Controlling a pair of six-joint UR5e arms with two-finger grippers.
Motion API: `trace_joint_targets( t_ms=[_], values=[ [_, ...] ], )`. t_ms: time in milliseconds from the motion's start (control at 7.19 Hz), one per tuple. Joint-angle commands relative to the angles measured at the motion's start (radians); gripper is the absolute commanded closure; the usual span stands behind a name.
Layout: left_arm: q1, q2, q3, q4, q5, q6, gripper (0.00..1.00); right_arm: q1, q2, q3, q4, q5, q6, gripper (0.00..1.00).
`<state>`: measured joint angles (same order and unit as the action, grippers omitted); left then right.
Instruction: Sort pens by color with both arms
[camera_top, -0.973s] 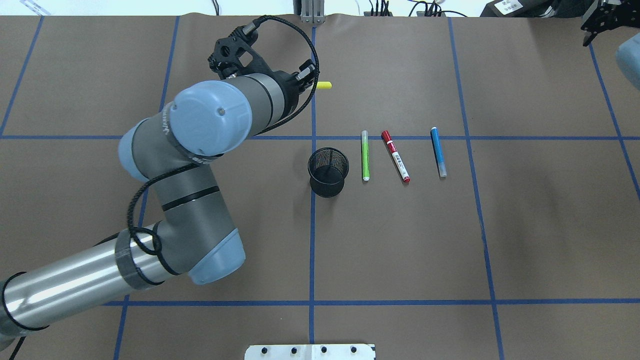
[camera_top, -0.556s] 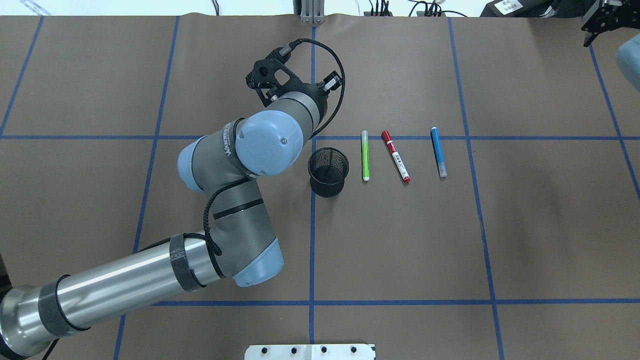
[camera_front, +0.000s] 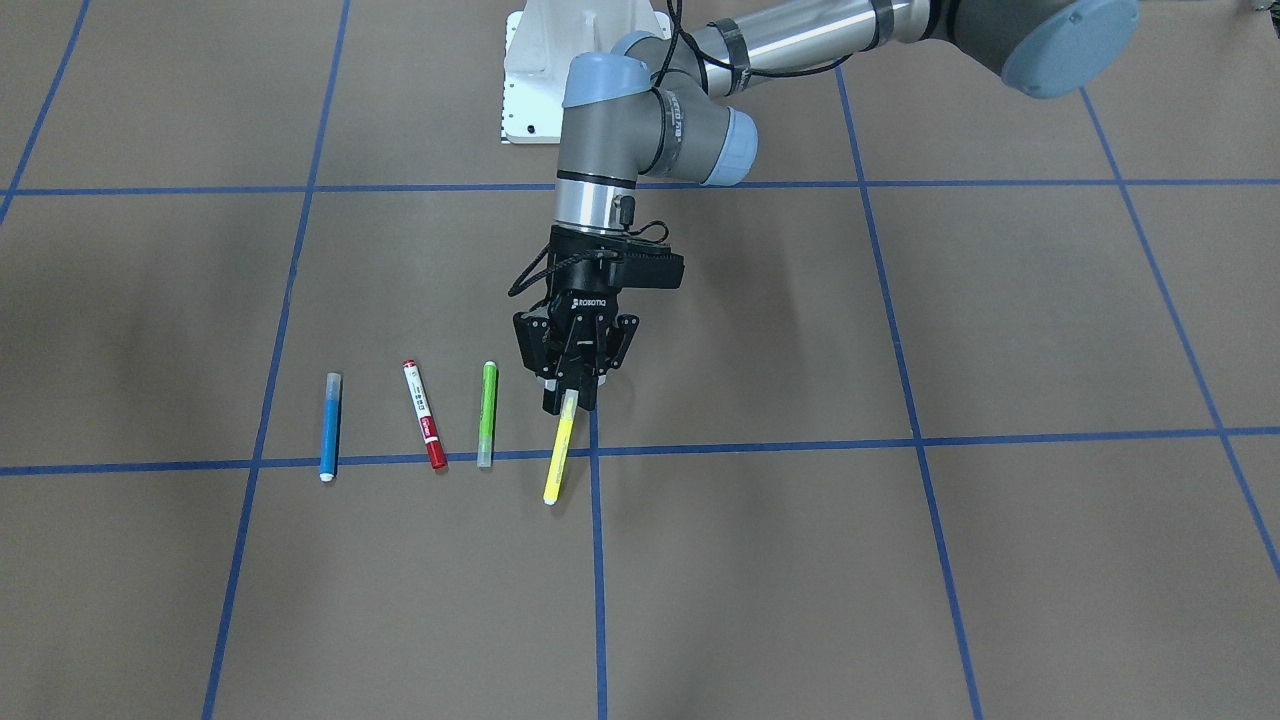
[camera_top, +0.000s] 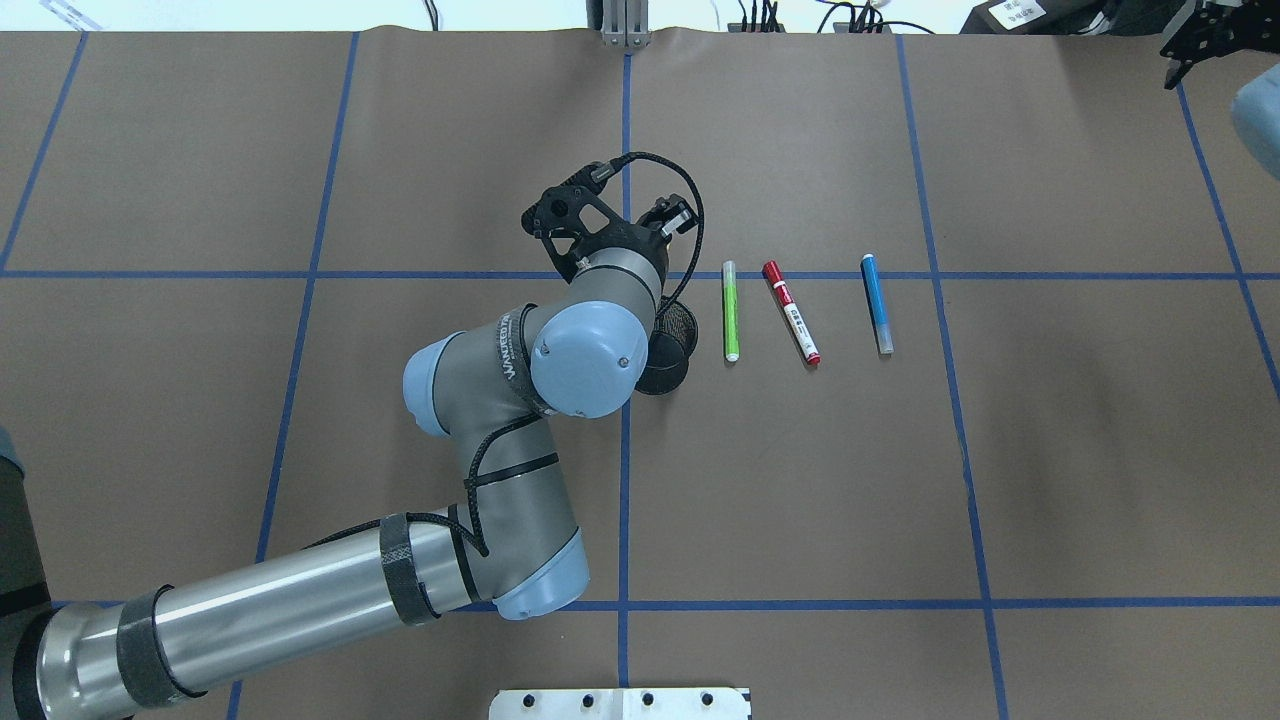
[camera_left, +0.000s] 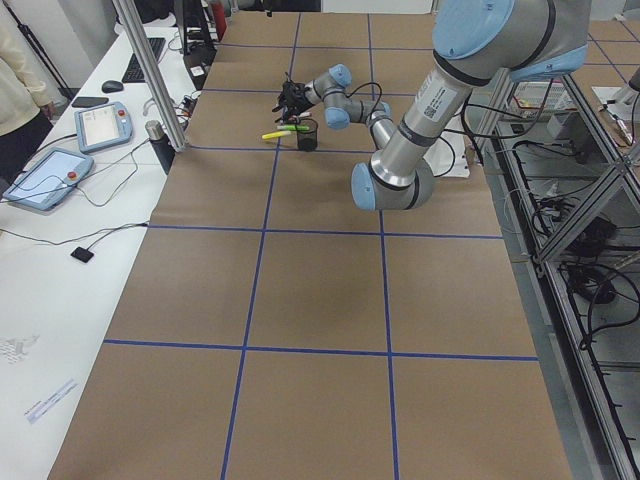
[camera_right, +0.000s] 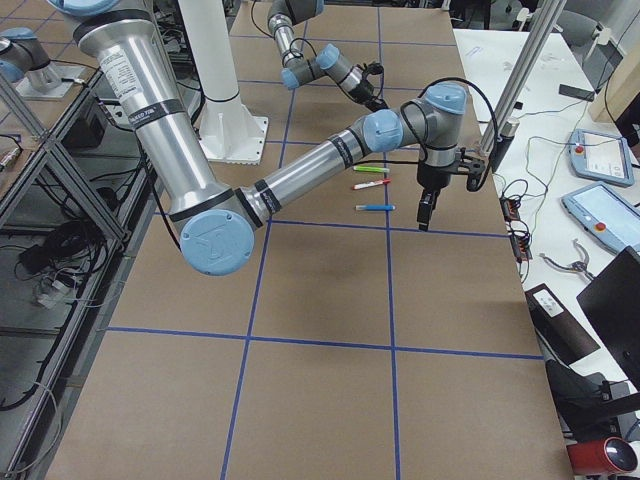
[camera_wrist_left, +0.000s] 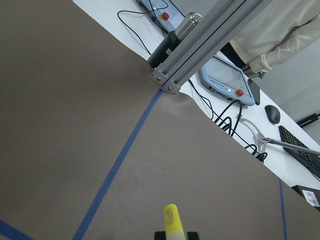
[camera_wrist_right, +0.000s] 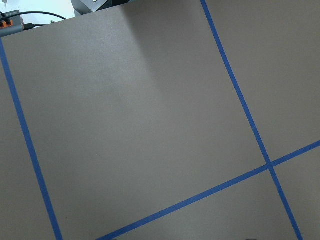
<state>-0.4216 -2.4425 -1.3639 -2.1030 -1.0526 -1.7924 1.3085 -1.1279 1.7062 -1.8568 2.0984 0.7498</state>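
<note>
My left gripper (camera_front: 572, 398) points slantwise down and is starting to open at the upper end of a yellow pen (camera_front: 557, 455), which hangs tilted toward the operators' side. The pen also shows in the left wrist view (camera_wrist_left: 172, 220). In the overhead view the left wrist covers part of a black mesh cup (camera_top: 675, 345). A green pen (camera_top: 731, 311), a red pen (camera_top: 791, 312) and a blue pen (camera_top: 877, 303) lie side by side to the right of the cup. My right gripper (camera_top: 1195, 45) hangs at the far right corner, away from the pens; it is open.
Brown paper with blue tape lines (camera_top: 624, 500) covers the table. The white pedestal base (camera_top: 620, 703) is at the near edge. Tablets and cables lie on the white bench (camera_left: 60, 170) beyond the far edge, where a person stands.
My left arm has swung right and toward the robot with the yellow pen. Its wrist now stands over the black cup and hides part of it. The three lying pens have not moved.
</note>
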Motion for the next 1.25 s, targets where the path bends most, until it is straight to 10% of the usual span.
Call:
trace_joint_targets(
  t_ms=[0,417,1112],
  values=[
    [0.001,0.007,-0.017,-0.002,0.000,0.020,0.00,0.000,0.002,0.003,-0.001,0.000,0.002,0.10],
    [-0.052,0.045,-0.194,0.096,-0.128,0.272,0.00,0.000,0.000,0.000,-0.002,0.000,0.002,0.10],
    [-0.516,0.189,-0.478,0.636,-0.974,0.688,0.01,0.035,-0.018,0.057,-0.024,0.152,-0.016,0.00]
  ],
)
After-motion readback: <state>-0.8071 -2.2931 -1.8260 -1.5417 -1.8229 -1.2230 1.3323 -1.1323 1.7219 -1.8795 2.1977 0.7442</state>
